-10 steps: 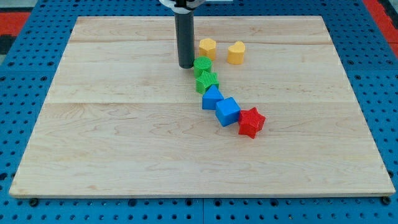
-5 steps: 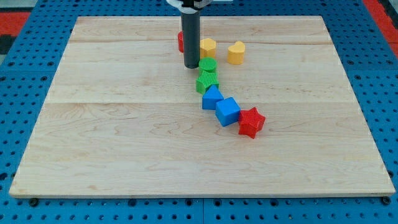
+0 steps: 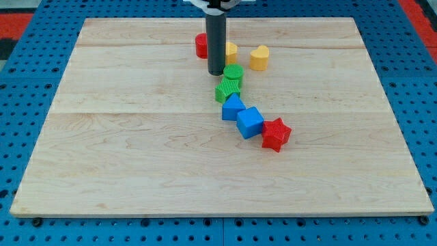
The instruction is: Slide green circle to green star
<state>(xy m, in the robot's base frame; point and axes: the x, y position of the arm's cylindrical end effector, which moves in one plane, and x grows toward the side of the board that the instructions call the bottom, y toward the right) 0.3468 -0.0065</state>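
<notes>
The green circle [image 3: 233,73] lies on the wooden board, touching the upper right of the green star [image 3: 227,89] just below it. My tip [image 3: 216,72] stands on the board right at the green circle's left edge and above the green star. The dark rod rises from there to the view's top and hides part of the yellow block behind it.
A red block [image 3: 201,45] sits left of the rod, a yellow block [image 3: 231,50] right behind it, a yellow heart [image 3: 259,57] further right. Below the star run a blue triangle [image 3: 233,107], a blue cube [image 3: 250,122] and a red star [image 3: 276,134].
My tip has moved to the right, and the green circle has shifted right along the star's top. The red block has come out from behind the rod.
</notes>
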